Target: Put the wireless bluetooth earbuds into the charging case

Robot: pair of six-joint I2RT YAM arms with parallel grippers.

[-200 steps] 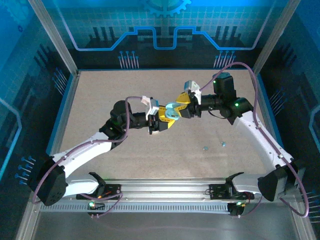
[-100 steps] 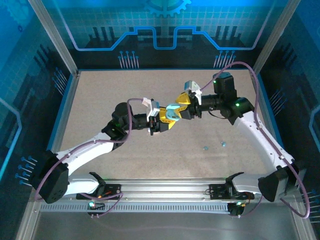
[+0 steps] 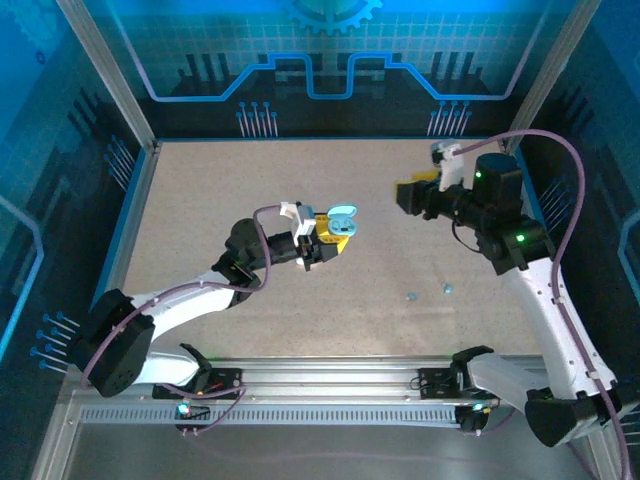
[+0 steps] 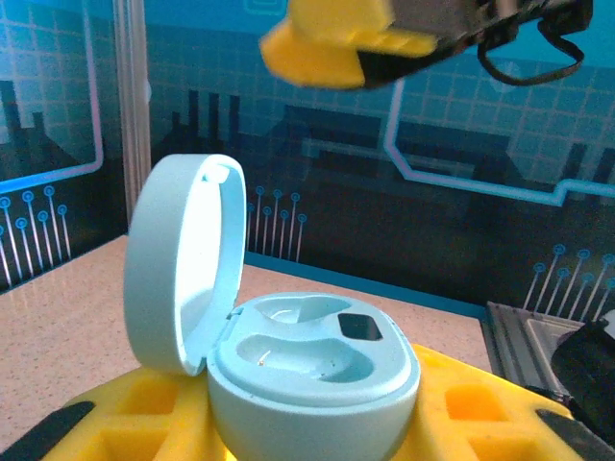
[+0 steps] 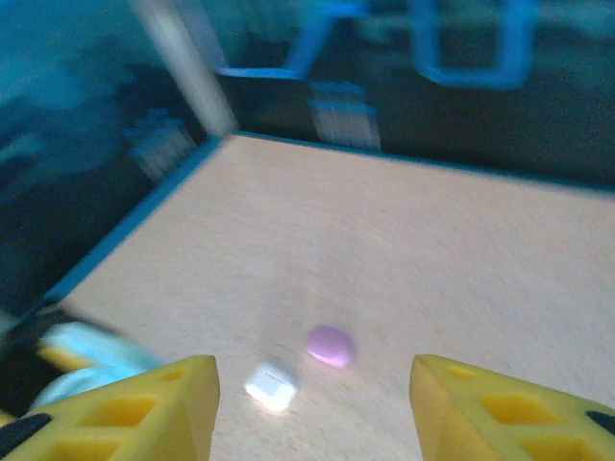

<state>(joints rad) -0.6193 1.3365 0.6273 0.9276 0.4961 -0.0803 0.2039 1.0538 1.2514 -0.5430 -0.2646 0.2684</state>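
My left gripper (image 3: 328,238) is shut on the base of a light teal charging case (image 3: 341,219), held above the middle of the table. In the left wrist view the case (image 4: 317,370) sits between the yellow fingers (image 4: 490,413). Its lid (image 4: 183,274) stands open to the left and both sockets are empty. Two tiny teal earbuds (image 3: 410,296) (image 3: 447,289) lie on the table to the right of centre. My right gripper (image 3: 405,196) hangs open and empty at the right, well away from the case. Its yellow fingertips (image 5: 144,403) are spread wide.
The blurred right wrist view has a pink-purple rounded spot (image 5: 330,346) and a small white spot on the tabletop (image 5: 432,250). Blue-edged walls (image 3: 135,210) ring the table. The right gripper's yellow finger (image 4: 327,43) hangs at the top of the left wrist view.
My right gripper was at the case's lid, and it has pulled back to the right and opened wider. The left gripper keeps its grip and has hardly moved.
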